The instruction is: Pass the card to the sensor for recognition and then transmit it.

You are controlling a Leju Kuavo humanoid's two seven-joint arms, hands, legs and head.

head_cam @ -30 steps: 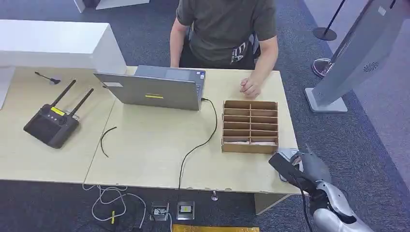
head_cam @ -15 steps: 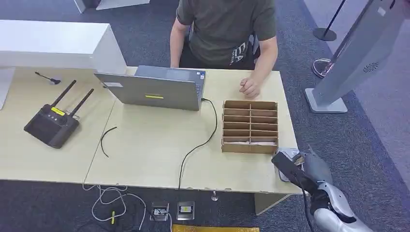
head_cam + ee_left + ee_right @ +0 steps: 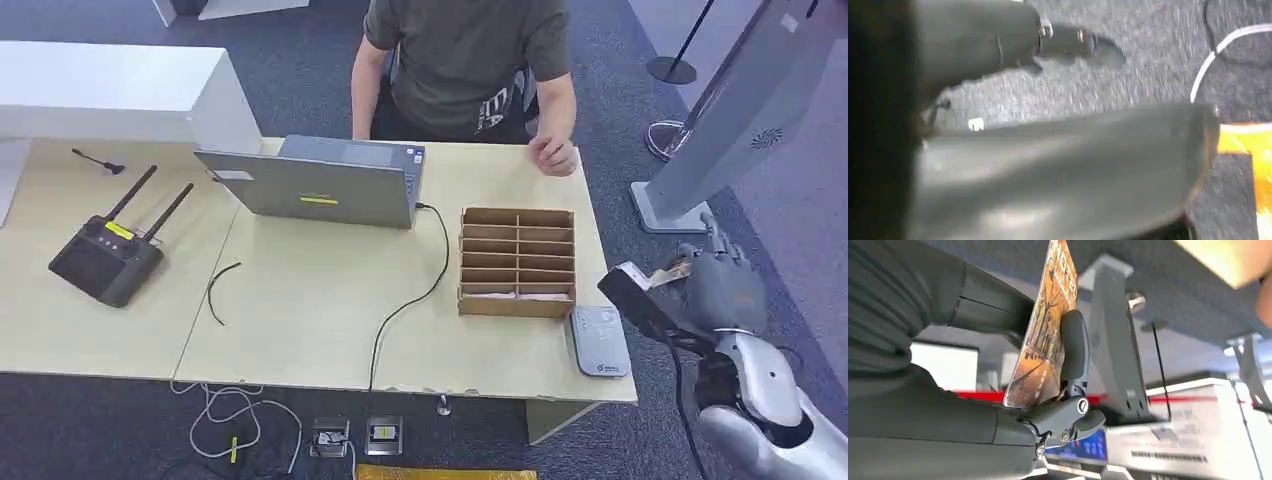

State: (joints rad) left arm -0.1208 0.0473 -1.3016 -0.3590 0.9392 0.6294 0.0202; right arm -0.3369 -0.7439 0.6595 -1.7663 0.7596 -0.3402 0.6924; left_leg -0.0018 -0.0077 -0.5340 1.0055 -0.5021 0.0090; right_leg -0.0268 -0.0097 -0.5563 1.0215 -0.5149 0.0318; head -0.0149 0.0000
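Head view, left to right. At about 9 o'clock on the pale wooden table (image 3: 300, 300) lies a black controller (image 3: 105, 258) with two antennas; a short loose black wire (image 3: 220, 288) lies near it. Toward 12 o'clock stands an open grey laptop (image 3: 320, 185), its black cable (image 3: 415, 295) running over the near table edge. Behind the table sits a person (image 3: 462, 60) in a dark shirt, one hand (image 3: 553, 155) raised at the far edge.

Right of centre, a cardboard divider tray (image 3: 517, 261) holds rows of narrow compartments; the nearest row holds flat pale items (too small to identify), the other rows appear bare. Just beside the tray's near right corner, at about 4 o'clock, the grey sensor (image 3: 600, 340) lies flat on the table.

Beyond the table's right edge, at 3 to 4 o'clock, the right hand (image 3: 722, 290) is lifted above the carpet, apart from the sensor. It holds the card (image 3: 1045, 340), printed with an autumn tree scene, pinched between thumb and fingers (image 3: 1074, 347).

The left hand (image 3: 1058, 170) is a blurred grey mass over carpet; its posture cannot be told.

The floor is dark blue-grey carpet (image 3: 300, 70), with a slanted grey kiosk (image 3: 745, 110) at 2 o'clock.
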